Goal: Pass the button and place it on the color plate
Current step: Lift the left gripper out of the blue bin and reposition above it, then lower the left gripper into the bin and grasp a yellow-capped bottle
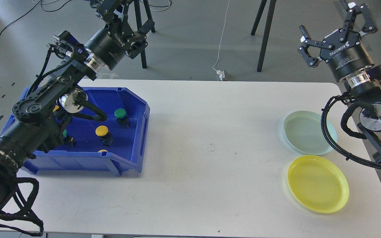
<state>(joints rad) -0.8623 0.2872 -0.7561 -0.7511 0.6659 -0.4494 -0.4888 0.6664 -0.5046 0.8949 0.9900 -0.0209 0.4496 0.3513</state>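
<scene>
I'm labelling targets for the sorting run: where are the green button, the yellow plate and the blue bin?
green button [120,113], head view, on its round cap.
yellow plate [317,183], head view, on its bare middle.
blue bin [137,137], head view, on its right wall.

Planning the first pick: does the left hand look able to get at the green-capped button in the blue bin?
Probably yes. The left hand is raised above the bin, which is open on top, and the green-capped button stands uncovered with a gap to the yellow-capped button.
</scene>
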